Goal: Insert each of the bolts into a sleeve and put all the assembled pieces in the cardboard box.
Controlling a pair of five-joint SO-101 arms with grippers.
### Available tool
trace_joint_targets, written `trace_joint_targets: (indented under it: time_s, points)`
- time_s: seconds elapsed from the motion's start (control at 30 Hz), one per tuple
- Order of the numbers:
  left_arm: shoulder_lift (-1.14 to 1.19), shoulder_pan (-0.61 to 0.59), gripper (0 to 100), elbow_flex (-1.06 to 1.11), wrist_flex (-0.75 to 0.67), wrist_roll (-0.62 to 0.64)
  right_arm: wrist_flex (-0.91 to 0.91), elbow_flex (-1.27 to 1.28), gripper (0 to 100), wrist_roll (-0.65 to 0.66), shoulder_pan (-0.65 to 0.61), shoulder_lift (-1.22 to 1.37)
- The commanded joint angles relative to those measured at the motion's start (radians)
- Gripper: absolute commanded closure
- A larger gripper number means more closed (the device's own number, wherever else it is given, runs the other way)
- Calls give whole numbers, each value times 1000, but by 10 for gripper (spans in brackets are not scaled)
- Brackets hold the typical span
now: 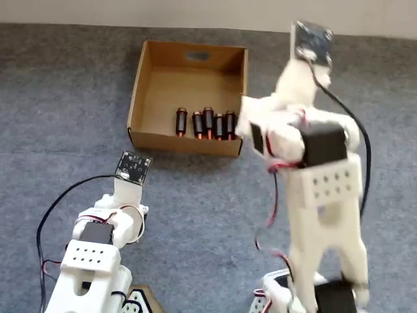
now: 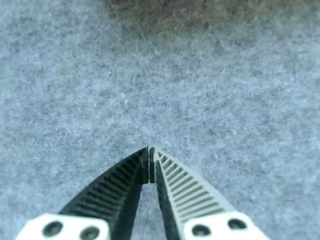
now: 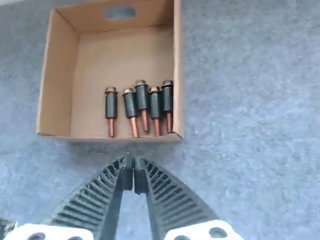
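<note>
While the two arms stand over the grey carpeted table (image 1: 65,98), the cardboard box (image 1: 137,104) sits open at the far side of it. Five assembled pieces (image 1: 207,124), each a copper-coloured bolt in a dark sleeve, lie side by side on the box floor. They lie against the near wall, toward the box's right side, with their shanks pointing at that wall.

The right gripper (image 3: 133,162) has its ribbed fingers (image 3: 165,195) pressed together at the tips, with nothing between them. It is held above the carpet, outside the box. The box's near wall (image 3: 110,136) lies just beyond the fingertips, and the row of pieces (image 3: 142,105) lies past that wall.

The left gripper (image 2: 150,152) is likewise closed tip to tip and empty, over bare carpet. In the high view the left arm (image 1: 104,241) is just short of the box's near-left corner. The right arm (image 1: 313,176) rises beside the box's right wall.
</note>
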Motion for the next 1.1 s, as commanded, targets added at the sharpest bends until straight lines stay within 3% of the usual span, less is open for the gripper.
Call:
trace_joint_targets:
  time_s: [0.0, 0.27, 0.37, 0.53, 0.87, 1.0, 1.07]
  points:
    - [-1, 13, 955, -5, -12, -5, -231, 438, 993, 11, 25, -277]
    - [-1, 13, 955, -5, -14, -5, -624, 1142, 993, 11, 25, -812]
    - [-1, 13, 955, -5, -14, -5, -661, 1303, 992, 32, 24, -1020]
    - [-1, 13, 955, -5, -14, -5, -641, 1544, 992, 229, 25, -1337]
    - [-1, 13, 955, -5, -14, -5, -437, 1658, 992, 235, 24, -1334]
    - [-1, 13, 955, -5, -14, -5, -466, 1865, 992, 235, 22, -1333]
    - [-1, 15, 955, -5, -14, -5, -427, 1845, 992, 235, 28, -1323]
